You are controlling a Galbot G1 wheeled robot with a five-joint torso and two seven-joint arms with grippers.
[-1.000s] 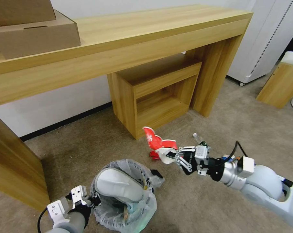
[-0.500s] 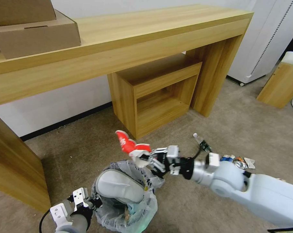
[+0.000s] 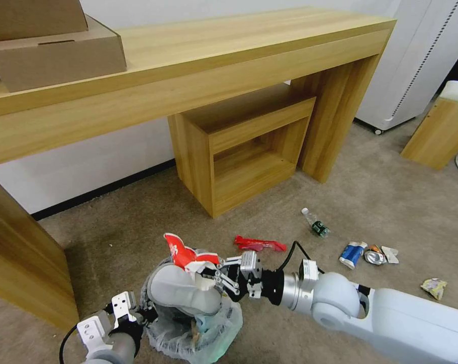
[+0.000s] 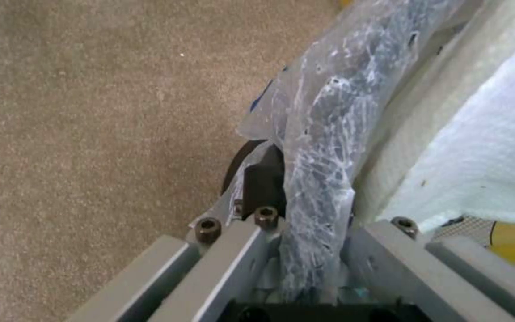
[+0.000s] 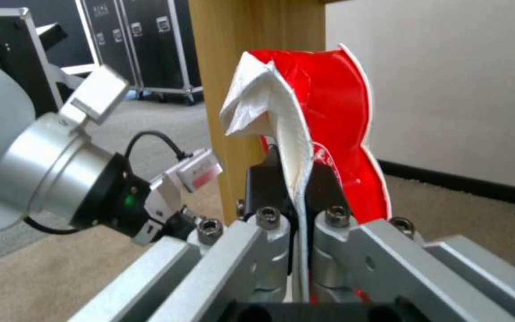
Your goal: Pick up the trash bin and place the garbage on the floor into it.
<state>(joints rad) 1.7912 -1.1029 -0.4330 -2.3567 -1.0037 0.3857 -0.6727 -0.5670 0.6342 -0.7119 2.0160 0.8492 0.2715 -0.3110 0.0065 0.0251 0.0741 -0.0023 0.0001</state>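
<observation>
The trash bin (image 3: 209,328), lined with a crinkled clear bag, sits low in the head view with a white slipper (image 3: 183,292) inside it. My left gripper (image 3: 144,316) is shut on the bin's bagged rim (image 4: 323,134), which is pinched between the jaws of the left gripper (image 4: 314,232). My right gripper (image 3: 203,269) hovers over the bin's far edge, shut on a crushed red-white cup (image 3: 181,253). The cup (image 5: 323,116) stands up between the fingers of the right gripper (image 5: 299,210). More garbage lies on the carpet: a red wrapper (image 3: 259,244), a small bottle (image 3: 315,224), a blue-white packet (image 3: 351,254), a crushed can (image 3: 374,257).
A long wooden table (image 3: 198,55) with cardboard boxes (image 3: 52,50) spans the back, and a wooden cubby (image 3: 244,146) stands under it. A table leg (image 3: 21,263) is close on the left. A tissue (image 3: 391,254) and a yellowish wrapper (image 3: 433,287) lie at the right.
My right gripper has carried the red-white cup leftward from the floor litter to above the bin. The red wrapper stays on the carpet. The left gripper and bin are still.
</observation>
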